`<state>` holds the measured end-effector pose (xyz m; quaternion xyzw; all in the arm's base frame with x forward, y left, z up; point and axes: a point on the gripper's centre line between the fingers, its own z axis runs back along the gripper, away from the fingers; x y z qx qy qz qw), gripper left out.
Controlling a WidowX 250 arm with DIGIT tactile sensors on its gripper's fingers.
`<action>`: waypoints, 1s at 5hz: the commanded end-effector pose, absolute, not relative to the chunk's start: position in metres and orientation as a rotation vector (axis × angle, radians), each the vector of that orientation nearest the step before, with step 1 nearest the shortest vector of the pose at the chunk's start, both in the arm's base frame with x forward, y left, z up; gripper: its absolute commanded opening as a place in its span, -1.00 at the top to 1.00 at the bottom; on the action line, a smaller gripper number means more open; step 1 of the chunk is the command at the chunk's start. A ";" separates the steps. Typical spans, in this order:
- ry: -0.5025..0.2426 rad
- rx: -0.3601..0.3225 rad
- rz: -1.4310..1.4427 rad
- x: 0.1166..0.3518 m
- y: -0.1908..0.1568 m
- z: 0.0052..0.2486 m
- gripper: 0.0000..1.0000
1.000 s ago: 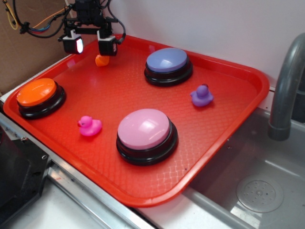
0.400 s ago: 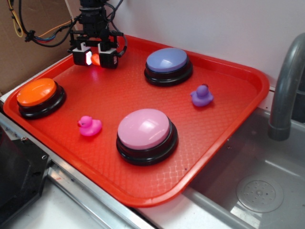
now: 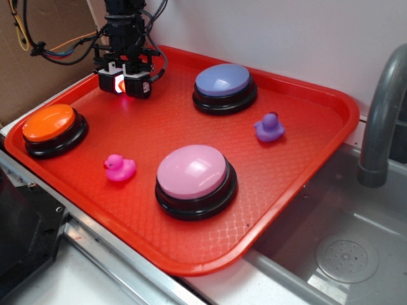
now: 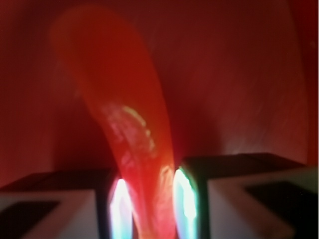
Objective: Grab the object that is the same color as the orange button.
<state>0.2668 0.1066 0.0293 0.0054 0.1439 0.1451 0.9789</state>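
The gripper pinches the orange duck, mostly hidden between its fingers at the tray's back; the wrist view is blurred.

Red plastic tray with fine diamond-grid texture. Orange dome button, pink dome button, lavender-blue dome button, all on black round bases. Hot-pink toy duck; purple toy duck. Glossy orange plastic duck, blurred, between black-and-white claw pads. Grey faucet.
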 end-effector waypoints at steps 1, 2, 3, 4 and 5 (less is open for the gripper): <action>0.131 0.048 -0.026 0.228 0.061 0.133 1.00; 0.065 0.069 -0.065 0.201 0.029 0.179 1.00; 0.042 0.063 -0.088 0.179 0.021 0.204 1.00; 0.035 0.065 -0.010 0.164 0.028 0.208 1.00; 0.040 0.041 0.084 0.154 0.047 0.207 1.00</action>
